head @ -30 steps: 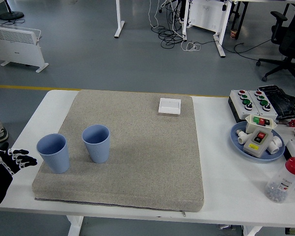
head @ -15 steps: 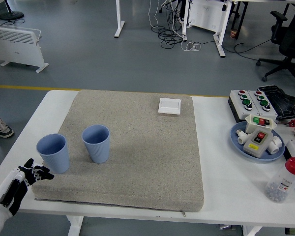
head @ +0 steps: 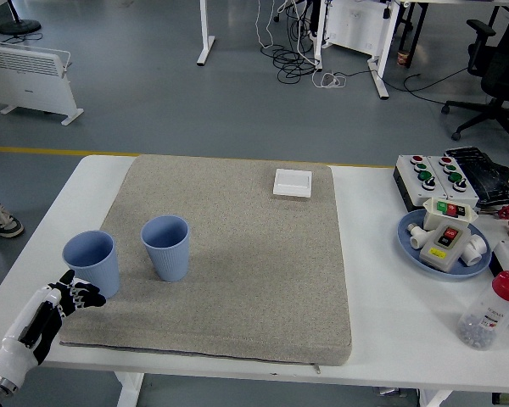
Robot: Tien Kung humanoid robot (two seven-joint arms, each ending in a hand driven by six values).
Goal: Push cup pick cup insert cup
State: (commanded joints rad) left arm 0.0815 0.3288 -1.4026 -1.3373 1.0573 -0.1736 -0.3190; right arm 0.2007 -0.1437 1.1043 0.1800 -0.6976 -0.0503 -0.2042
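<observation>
Cups (head: 92,262) untouched; my left hand (head: 64,303) has slid in just in front of the nearer one, fingers loosely curled, ready to push.

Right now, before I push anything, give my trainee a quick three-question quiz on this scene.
1. True or false: the left hand is gripping the left cup.
2. Multiple choice: the white switch plate lies A) on the blue plate, B) at the far edge of the grey mat, C) inside the right cup.
3. Fill in: both cups stand ____ on the mat, openings up.

Key:
1. False; the hand sits just in front of the cup, holding nothing.
2. B.
3. upright.
</observation>
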